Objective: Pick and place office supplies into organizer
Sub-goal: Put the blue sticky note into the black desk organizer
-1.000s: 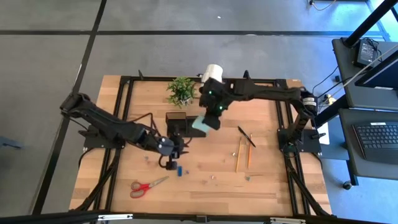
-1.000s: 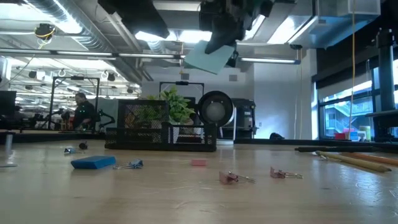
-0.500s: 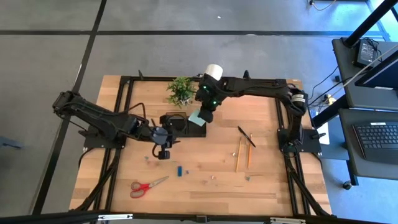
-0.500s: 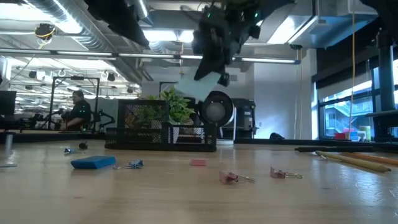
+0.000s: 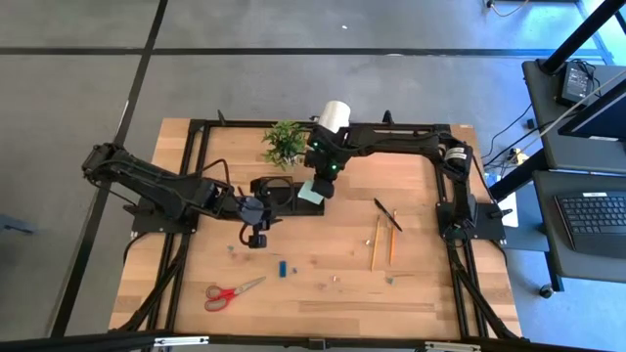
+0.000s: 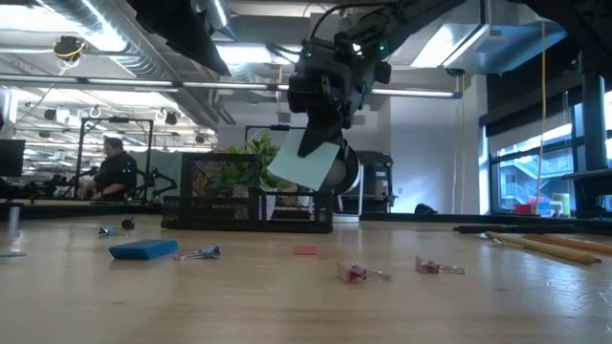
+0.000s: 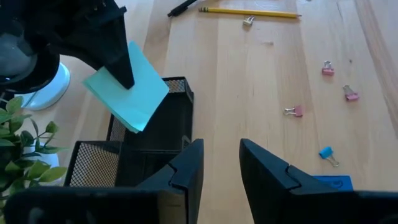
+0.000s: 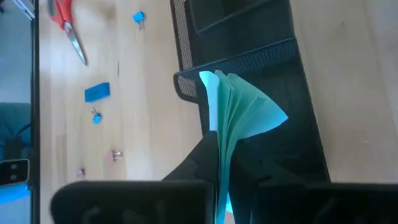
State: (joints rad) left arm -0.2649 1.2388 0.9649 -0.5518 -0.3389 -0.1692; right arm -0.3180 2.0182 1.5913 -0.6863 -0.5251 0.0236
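Above organizer (image 5: 277, 192), my right hand (image 5: 315, 188) pinches note pad (image 5: 311, 193) by one edge; sheets fan, may snag mesh wall at 9 o'clock.

The organizer (image 5: 277, 190) sits mid-table, with the plant (image 5: 285, 143) and lamp (image 5: 335, 114) behind it. The note pad (image 5: 311, 191) hangs over its right end. 2 pencils (image 5: 382, 242) and a pen (image 5: 387, 214) lie right; the scissors (image 5: 233, 291) lie front-left.
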